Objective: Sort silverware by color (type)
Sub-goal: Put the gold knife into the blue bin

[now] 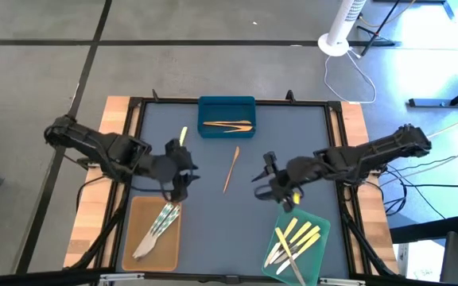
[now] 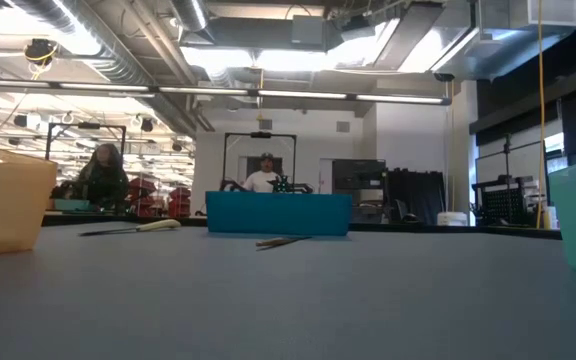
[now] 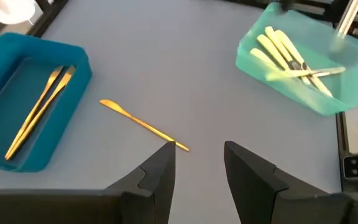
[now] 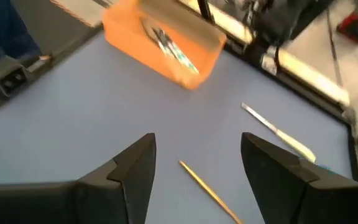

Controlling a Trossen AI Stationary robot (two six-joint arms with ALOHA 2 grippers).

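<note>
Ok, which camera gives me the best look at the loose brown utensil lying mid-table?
The left wrist view: the brown utensil lies there whole and close, between the blue tray and that arm's open jaws. The high view shows it whole but small; the right wrist view cuts off one end; the low view shows a thin edge-on sliver.

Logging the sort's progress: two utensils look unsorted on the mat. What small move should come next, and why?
Probably the right gripper, open, should lower onto the loose wood-brown utensil ahead of its fingertips; two like it already lie in the blue tray. The yellow-handled utensil also lies on the mat. The left gripper is open too.
</note>
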